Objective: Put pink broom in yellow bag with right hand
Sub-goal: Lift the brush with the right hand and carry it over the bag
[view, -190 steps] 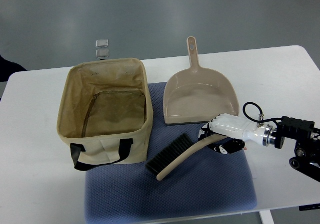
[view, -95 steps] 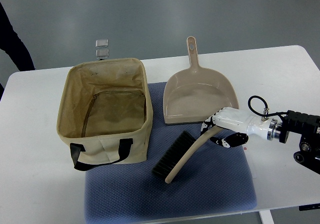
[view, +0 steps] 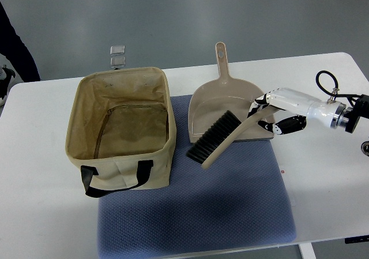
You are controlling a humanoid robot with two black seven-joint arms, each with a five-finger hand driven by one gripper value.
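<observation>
The broom [view: 222,136] is a beige-pink hand brush with black bristles. It hangs tilted in the air over the front of the dustpan and the blue mat. My right hand [view: 266,112] is shut on its handle end, the arm coming in from the right edge. The bristle head points down-left toward the bag. The yellow bag [view: 86,106] is an open tan fabric tote with black handles, standing at the left with its mouth up and nothing visible inside. The left arm does not show.
A beige dustpan [view: 230,106] lies on the blue mat [view: 196,213], handle pointing away. The white table [view: 323,178] carries everything. Two small clear blocks [view: 117,56] sit beyond the bag. A person's dark sleeve [view: 14,45] shows at the left edge.
My right hand has lifted the broom off the mat and carried it up and to the right, over the dustpan. The broom has swung so that its bristles hang lower-left.
</observation>
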